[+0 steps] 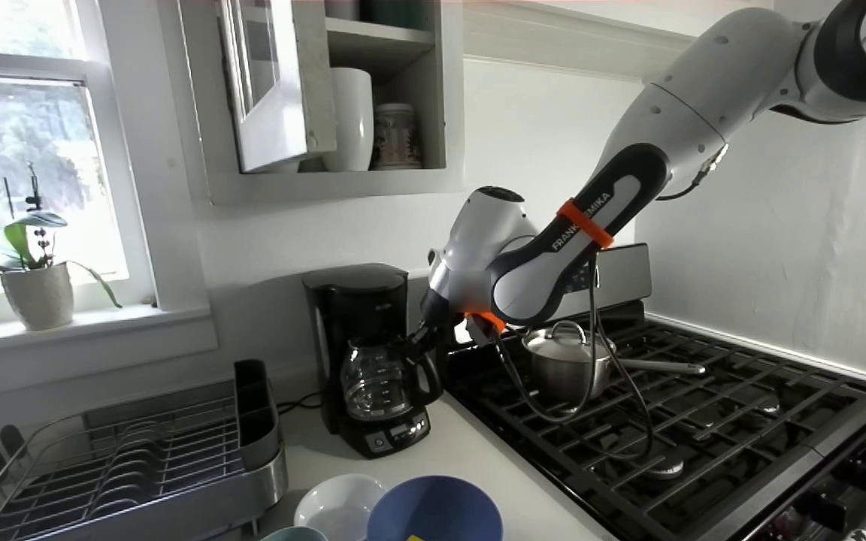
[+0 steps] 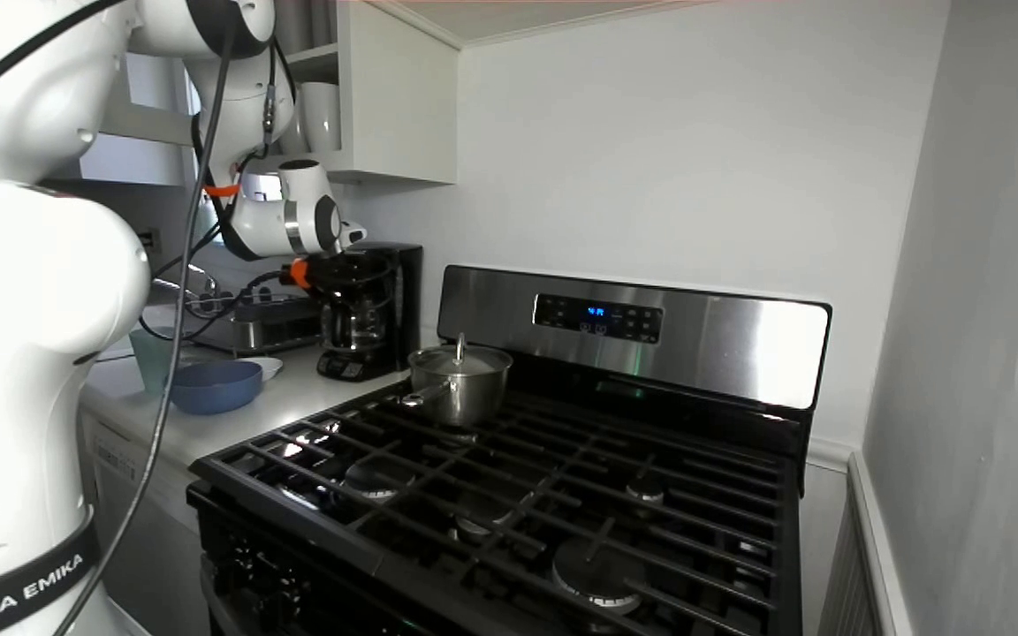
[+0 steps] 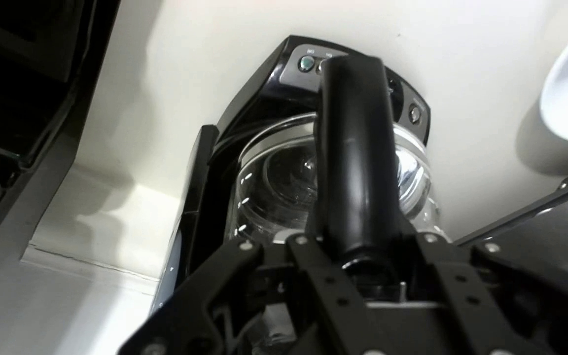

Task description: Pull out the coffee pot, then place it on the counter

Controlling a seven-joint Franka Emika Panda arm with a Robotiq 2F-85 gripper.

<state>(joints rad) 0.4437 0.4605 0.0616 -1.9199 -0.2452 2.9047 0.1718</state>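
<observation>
The coffee pot [image 1: 374, 383], clear glass with a black handle [image 3: 358, 162], stands upright inside the black coffee maker [image 1: 358, 300]. It also shows in an exterior view [image 2: 363, 329] and from above in the wrist view [image 3: 289, 182]. My gripper [image 3: 365, 241] has its fingers close on both sides of the handle's upper end and looks shut on it. In an exterior view the gripper [image 1: 412, 347] is at the handle's top, just right of the glass. The fingertips themselves are hidden. The whitish counter [image 1: 470, 451] lies in front of the coffee maker.
A black gas stove [image 1: 673, 428] with a lidded steel saucepan [image 1: 561, 376] is right beside the coffee maker. A dish rack [image 1: 132, 458] stands on its other side. A white bowl [image 1: 335, 503] and a blue bowl [image 1: 437, 511] are on the counter in front. An open cabinet door [image 1: 275, 98] hangs above.
</observation>
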